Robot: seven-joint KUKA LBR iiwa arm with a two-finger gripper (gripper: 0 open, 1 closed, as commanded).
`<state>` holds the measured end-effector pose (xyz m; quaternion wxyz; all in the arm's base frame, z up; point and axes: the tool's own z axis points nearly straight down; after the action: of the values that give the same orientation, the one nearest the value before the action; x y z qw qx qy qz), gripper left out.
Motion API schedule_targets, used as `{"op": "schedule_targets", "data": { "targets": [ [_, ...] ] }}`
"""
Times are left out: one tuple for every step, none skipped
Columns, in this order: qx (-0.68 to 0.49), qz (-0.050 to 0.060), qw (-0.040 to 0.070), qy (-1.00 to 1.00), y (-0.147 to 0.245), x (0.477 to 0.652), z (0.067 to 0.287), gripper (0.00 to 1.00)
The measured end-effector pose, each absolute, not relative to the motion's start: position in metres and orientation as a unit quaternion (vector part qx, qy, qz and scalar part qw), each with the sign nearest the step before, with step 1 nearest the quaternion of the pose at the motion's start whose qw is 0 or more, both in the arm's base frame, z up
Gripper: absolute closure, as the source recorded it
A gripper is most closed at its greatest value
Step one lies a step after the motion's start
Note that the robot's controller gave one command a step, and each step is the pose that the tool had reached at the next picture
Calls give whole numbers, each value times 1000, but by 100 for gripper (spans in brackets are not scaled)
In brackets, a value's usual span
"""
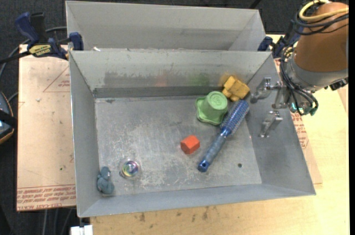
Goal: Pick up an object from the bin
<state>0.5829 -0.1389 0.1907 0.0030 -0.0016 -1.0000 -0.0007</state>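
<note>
My gripper (265, 108) hangs over the bin's right sloping wall, its two metal fingers apart and nothing between them. Just left of it lies a blue brush (224, 134), running diagonally from upper right to lower left. A green round cup-like piece (212, 107) rests against the brush's upper end. Behind that, near the back wall, sits a yellow blocky toy (235, 87). The gripper touches none of them.
An orange cube (189, 144) lies near the middle of the bin floor. In the front left corner are a shiny ball (130, 169) and a grey-blue lump (105, 181). The arm with its orange cover comes in from the right.
</note>
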Motion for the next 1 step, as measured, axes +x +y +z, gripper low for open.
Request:
{"op": "schedule_targets", "data": {
  "targets": [
    [80,2,-6,-997,-99,616,80,0]
  ]
}}
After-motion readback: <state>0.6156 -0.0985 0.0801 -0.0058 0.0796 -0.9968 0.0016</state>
